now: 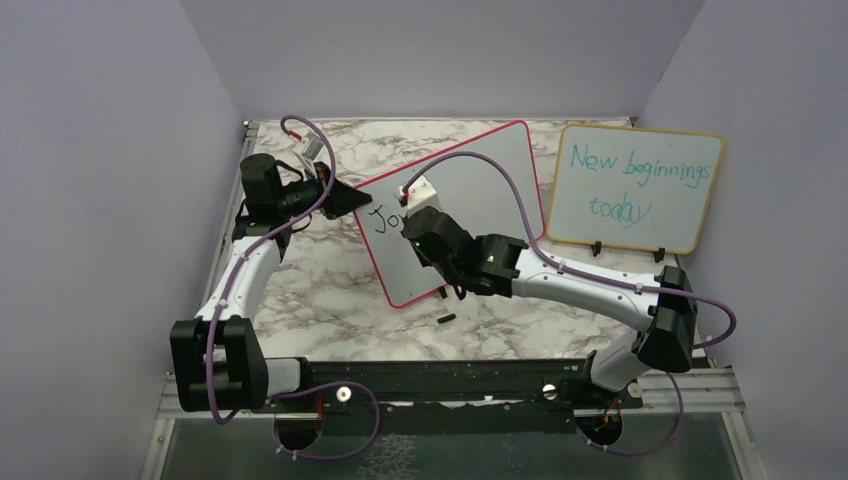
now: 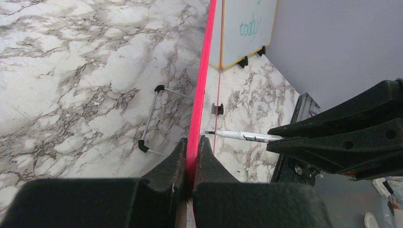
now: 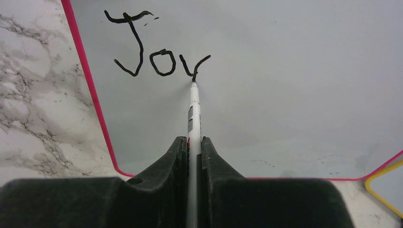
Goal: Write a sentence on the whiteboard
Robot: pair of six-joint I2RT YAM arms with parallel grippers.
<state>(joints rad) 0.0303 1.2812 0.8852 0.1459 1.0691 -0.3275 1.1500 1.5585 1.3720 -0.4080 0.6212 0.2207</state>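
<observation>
The whiteboard (image 1: 480, 170), white with a red-pink frame, stands tilted on the marble table. My left gripper (image 1: 350, 198) is shut on its left edge; in the left wrist view the frame (image 2: 202, 80) runs up from between the fingertips of that gripper (image 2: 191, 141). My right gripper (image 3: 194, 140) is shut on a white marker (image 3: 194, 107), whose tip touches the board (image 3: 294, 85). The sentence (image 3: 157, 57) reads "Jo" in black, and the tip sits at the foot of a "y". The left wrist view also shows the marker (image 2: 247, 136) meeting the board.
A yellow-framed board (image 1: 635, 188) with teal writing leans at the back right. A small black cap (image 1: 446, 319) lies on the table in front of the whiteboard. A wire stand (image 2: 152, 114) sits behind the whiteboard. Grey walls close in three sides.
</observation>
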